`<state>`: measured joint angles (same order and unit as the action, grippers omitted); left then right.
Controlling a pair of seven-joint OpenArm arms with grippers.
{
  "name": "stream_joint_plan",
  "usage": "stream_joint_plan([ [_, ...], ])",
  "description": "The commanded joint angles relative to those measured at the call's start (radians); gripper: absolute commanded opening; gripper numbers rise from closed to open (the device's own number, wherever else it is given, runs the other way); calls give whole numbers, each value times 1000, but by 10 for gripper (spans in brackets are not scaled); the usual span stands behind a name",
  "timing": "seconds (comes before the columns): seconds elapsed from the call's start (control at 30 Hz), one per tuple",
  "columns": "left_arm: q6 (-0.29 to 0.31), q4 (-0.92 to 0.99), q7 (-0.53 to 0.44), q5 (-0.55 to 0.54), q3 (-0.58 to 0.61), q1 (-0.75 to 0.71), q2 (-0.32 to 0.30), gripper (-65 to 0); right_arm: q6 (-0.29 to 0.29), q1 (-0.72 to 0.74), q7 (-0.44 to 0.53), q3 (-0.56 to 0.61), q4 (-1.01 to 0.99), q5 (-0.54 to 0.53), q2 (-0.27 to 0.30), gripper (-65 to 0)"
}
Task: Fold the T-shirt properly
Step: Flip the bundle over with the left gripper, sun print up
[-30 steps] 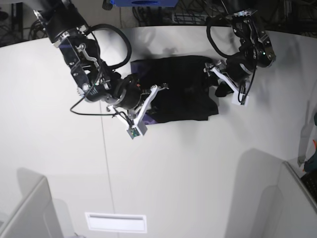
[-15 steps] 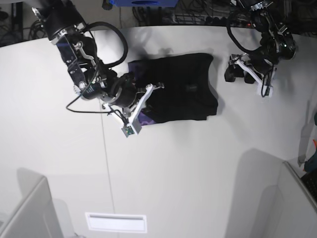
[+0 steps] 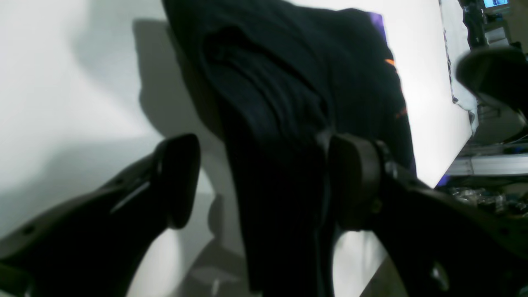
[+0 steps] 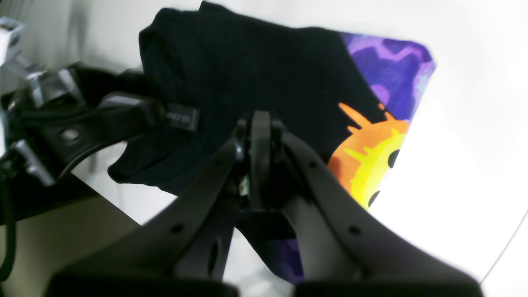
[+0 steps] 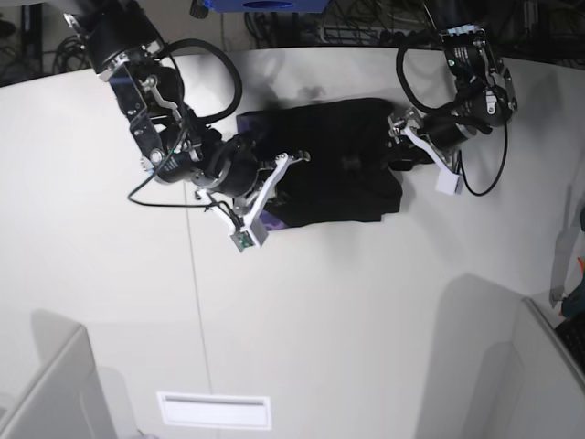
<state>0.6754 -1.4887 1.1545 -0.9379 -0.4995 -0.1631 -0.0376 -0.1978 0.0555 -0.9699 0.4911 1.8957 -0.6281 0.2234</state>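
The black T-shirt (image 5: 329,165) lies folded on the white desk (image 5: 302,311), toward its far side, with a purple and orange sun print showing at its left edge. The left pincer (image 3: 264,181) stands wide, straddling the shirt's right edge, one finger on each side of the cloth. The right pincer (image 4: 258,136) is pressed tight together, empty, over the shirt's left part.

You've got two black, jointed arms with looping black cables, white finger brackets and matte black, screw-dotted fingers (image 4: 264,165).
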Motion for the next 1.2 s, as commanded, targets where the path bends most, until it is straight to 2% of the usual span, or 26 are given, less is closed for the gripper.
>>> stream_joint_plan([
  [0.0, 5, 4, -14, -23, 6, 15, -6, -189, 8, 16, 18, -2, 15, -9, 0, -650],
  [0.2, -6, 75, -15, -22, 66, 50, -5, -193, 8, 13, 18, -6, 15, -9, 0, -650],
  [0.37, -101, 110, -15, -20, 97, 60, -9, -197, 8, -16, 44, -13, 15, -5, 14, -650],
  [0.4, -108, 110, -15, -20, 123, 70, -11, -211, 8, -32, 72, -22, 15, -5, 35, -650],
  [0.43, -115, 113, -15, -20, 144, 78, -12, -237, 8, -47, 102, -39, 15, -5, 47, -650],
  [0.5, -142, 107, -17, 12, 193, 86, -12, -351, 8, -98, 179, -90, 15, -6, 66, -650],
  [0.6, -176, 110, -35, 86, 264, 118, -12, -594, 8, -179, 245, -197, 15, -6, 84, -650],
  [0.63, -184, 112, -37, 118, 293, 129, -14, -650, 10, -205, 260, -236, 15, -6, 84, -650],
  [0.73, -193, 101, -34, 221, 379, 170, -37, -650, 13, -296, 315, -357, 17, -6, 97, -650],
  [0.87, -193, 101, -34, 314, 614, 277, -149, -650, 60, -412, 378, -523, 17, -6, 93, -650],
  [1.0, -191, 101, -41, 429, 947, 432, -255, -650, 113, -494, 383, -667, 15, -6, 78, -650],
  [1.1, -188, 101, -60, 549, 1139, 527, -269, -650, 136, -526, 380, -759, 14, -5, 41, -650],
  [1.17, -187, 101, -120, 639, 1249, 572, -264, -650, 154, -533, 377, -803, 14, -5, 24, -650],
])
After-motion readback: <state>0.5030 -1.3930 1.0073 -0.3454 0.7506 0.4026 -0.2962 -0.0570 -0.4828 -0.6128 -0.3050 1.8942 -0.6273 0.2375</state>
